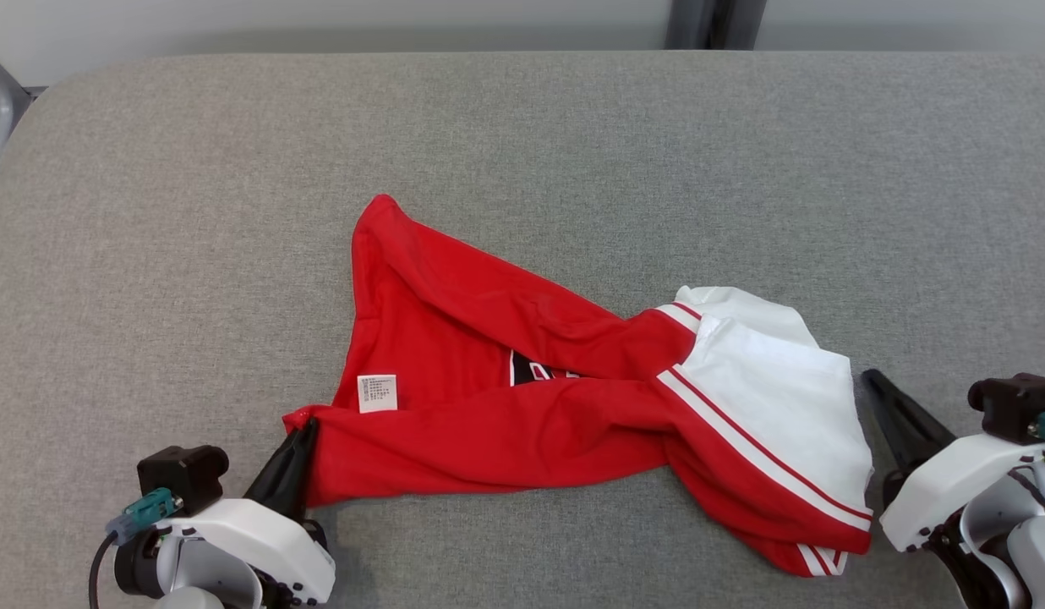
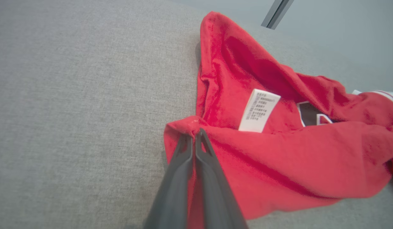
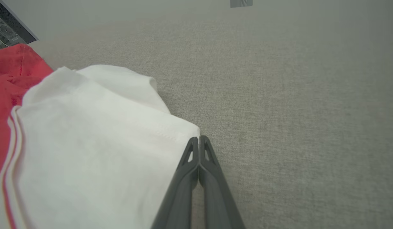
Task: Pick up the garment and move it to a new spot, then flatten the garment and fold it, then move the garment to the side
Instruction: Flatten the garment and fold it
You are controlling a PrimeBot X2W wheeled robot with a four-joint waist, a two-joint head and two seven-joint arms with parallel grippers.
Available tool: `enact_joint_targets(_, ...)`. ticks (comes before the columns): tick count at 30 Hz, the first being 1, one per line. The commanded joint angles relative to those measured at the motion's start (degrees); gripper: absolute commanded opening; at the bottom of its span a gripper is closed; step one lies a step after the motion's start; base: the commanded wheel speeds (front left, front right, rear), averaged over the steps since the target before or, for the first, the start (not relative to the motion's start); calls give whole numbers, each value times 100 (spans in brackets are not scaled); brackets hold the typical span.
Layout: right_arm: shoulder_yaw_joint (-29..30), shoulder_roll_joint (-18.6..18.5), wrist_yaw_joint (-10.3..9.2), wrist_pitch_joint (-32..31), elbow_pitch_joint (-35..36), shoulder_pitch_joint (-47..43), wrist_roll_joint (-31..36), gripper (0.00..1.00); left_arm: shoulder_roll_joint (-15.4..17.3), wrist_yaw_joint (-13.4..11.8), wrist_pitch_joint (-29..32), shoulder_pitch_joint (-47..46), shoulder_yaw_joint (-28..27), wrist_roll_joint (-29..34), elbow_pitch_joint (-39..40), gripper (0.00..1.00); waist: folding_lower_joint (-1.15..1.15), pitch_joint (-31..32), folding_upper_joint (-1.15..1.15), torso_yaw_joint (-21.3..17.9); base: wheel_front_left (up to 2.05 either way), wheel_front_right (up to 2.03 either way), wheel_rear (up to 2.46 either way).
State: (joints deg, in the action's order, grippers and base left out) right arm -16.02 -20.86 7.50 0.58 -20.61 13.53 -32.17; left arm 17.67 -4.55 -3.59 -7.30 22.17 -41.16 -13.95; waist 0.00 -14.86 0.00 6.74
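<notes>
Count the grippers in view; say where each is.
2. The left gripper, lower left in the head view, is shut on a red corner of the garment. The right gripper, lower right, is shut beside its white edge, apparently gripping no cloth.

Nothing legible: care tag [image 2: 259, 110] on garment [image 2: 295, 165], print too small to read; chest lettering [image 2: 312, 115] hidden in folds

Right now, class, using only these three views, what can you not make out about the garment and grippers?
Dark print on the garment: head view, red folds cover most of it.
Care label text: left wrist view, too small and blurred.
</notes>
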Motion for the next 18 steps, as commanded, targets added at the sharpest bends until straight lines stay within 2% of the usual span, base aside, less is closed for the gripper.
enact_joint_targets(1, 32, -41, -2, 120, 74, 54, -46, 0, 75, -52, -50, -61, -35, 60, 93, 0, 0, 20, 0, -9, 0, 0, 0)
enact_joint_targets(6, 279, -122, -2, 317, 329, 89, 59, 0, 176, -156, -10, -26, -55, 140, 456, 0, 0, 60, 0, -39, 0, 0, 0)
enact_joint_targets(15, 892, 66, -2, 392, 1076, -98, 451, 0, 276, -291, 130, 173, -48, 101, 718, 0, 0, 210, 0, -160, 0, 0, 0)
enact_joint_targets(16, 980, 103, -2, 423, 1216, -119, 543, 4, 279, -297, 148, 200, -44, 86, 726, 0, 0, 229, 0, -176, 0, 0, 0)
enact_joint_targets(17, 1052, 156, -2, 412, 1338, -150, 614, 47, 282, -308, 153, 223, -43, 80, 732, 0, 0, 257, 0, -194, 0, 0, 0)
enact_joint_targets(18, 1125, 207, -2, 404, 1464, -189, 698, 100, 295, -316, 173, 250, -41, 73, 738, 0, 0, 286, 0, -214, 0, 0, 0)
